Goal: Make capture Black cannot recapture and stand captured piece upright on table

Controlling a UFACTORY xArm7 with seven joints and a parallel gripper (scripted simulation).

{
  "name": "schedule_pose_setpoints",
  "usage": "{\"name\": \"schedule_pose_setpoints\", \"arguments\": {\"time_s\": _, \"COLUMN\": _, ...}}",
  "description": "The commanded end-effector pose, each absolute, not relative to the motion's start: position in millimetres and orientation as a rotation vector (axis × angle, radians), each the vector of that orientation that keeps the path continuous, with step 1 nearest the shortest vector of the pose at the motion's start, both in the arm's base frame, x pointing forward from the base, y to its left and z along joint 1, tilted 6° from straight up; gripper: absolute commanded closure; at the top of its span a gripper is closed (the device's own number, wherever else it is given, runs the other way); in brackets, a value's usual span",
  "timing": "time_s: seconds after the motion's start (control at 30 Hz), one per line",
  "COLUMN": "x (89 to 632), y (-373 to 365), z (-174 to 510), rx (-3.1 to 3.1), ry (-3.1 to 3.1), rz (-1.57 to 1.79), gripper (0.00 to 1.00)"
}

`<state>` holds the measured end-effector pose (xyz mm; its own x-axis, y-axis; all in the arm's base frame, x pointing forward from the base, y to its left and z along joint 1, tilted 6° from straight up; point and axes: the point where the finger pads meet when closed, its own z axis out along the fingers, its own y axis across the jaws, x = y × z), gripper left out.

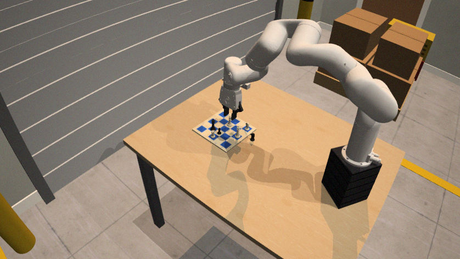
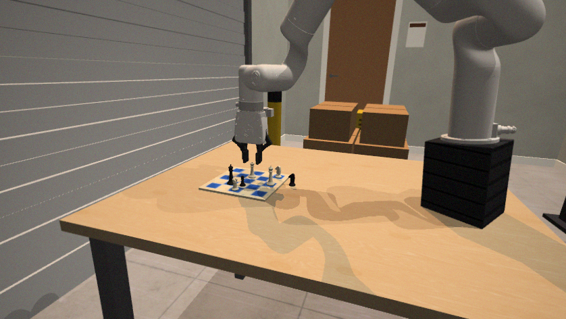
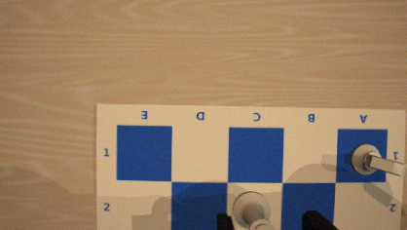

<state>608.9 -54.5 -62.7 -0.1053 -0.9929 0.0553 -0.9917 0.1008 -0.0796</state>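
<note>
So the pincer (image 1: 230,117) (image 2: 252,162) (image 3: 271,221) is hanging released over the board (image 1: 201,129) (image 2: 213,185) (image 3: 144,152), and the black knight (image 1: 252,137) (image 2: 292,180) stands on the counter (image 1: 180,154) (image 2: 198,237) (image 3: 195,49), exterior view's 3 o'clock.

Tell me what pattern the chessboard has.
Blue and cream checks on the chessboard, clearest in the wrist view.
</note>
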Motion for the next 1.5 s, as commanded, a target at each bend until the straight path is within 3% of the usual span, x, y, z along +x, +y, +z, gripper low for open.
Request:
{"name": "schedule_pose_setpoints", "arguments": {"time_s": 0.0, "x": 611, "y": -55, "z": -65, "rx": -2.091, "ry": 2.319, "rz": -0.156, "gripper": 0.57}}
{"name": "schedule_pose_setpoints", "arguments": {"time_s": 1.47, "x": 613, "y": -57, "z": -91, "rx": -2.091, "ry": 2.319, "rz": -0.156, "gripper": 0.57}}
